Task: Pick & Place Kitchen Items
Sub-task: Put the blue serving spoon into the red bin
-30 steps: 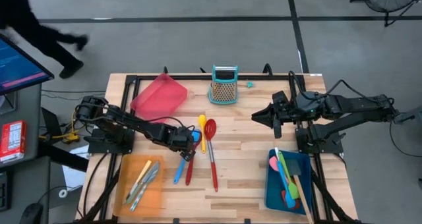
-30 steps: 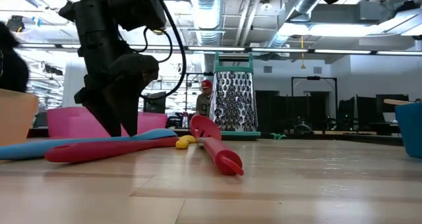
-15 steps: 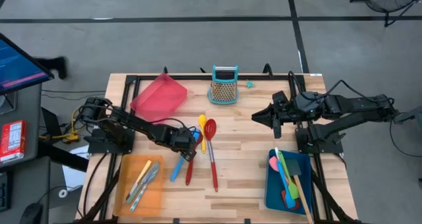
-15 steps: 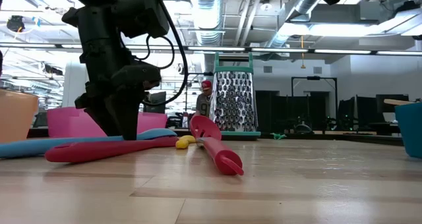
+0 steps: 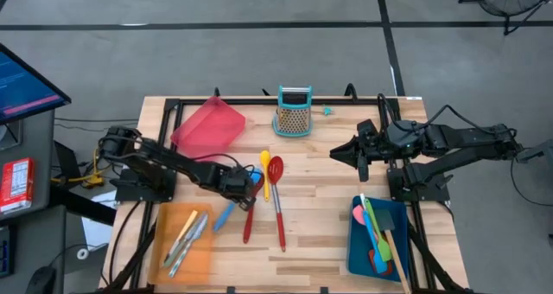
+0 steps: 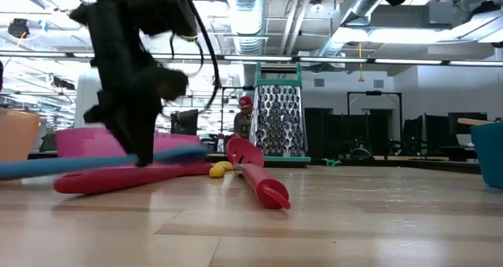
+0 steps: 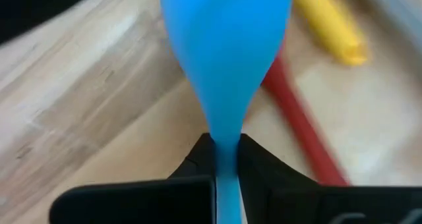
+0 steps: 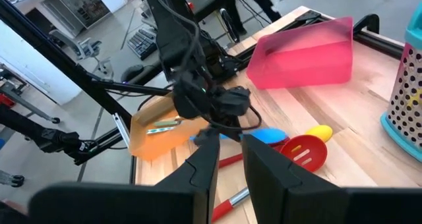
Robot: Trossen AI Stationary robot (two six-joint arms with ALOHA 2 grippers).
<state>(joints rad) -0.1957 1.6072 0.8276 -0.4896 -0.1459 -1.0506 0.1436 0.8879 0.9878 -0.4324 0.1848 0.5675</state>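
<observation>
My left gripper is shut on a blue spoon left of the table's middle. The spoon's bowl points away from the wrist. Its handle runs toward the orange tray, which holds silvery cutlery. Beside them on the wood lie a red spoon, a red slotted spoon and a yellow spoon. My right gripper hovers right of the middle, a narrow gap between its fingers and nothing in it. My left gripper pinches the blue spoon's neck, just behind the bowl, between its two fingers. The fingers come from above, slanting down, and lie across the handle. The bowl end is above the red spoon; whether the handle's free end touches the table I cannot tell.
A red tray lies tilted at the far left. The teal grater stands at the far middle. A blue tray with several spatulas sits at the near right. Bare wood shows between the spoons and the blue tray.
My left gripper has shut on the blue spoon's neck. It has shifted a little toward the table's left, and the spoon's handle end has swung toward the orange tray. The other spoons have stayed put.
</observation>
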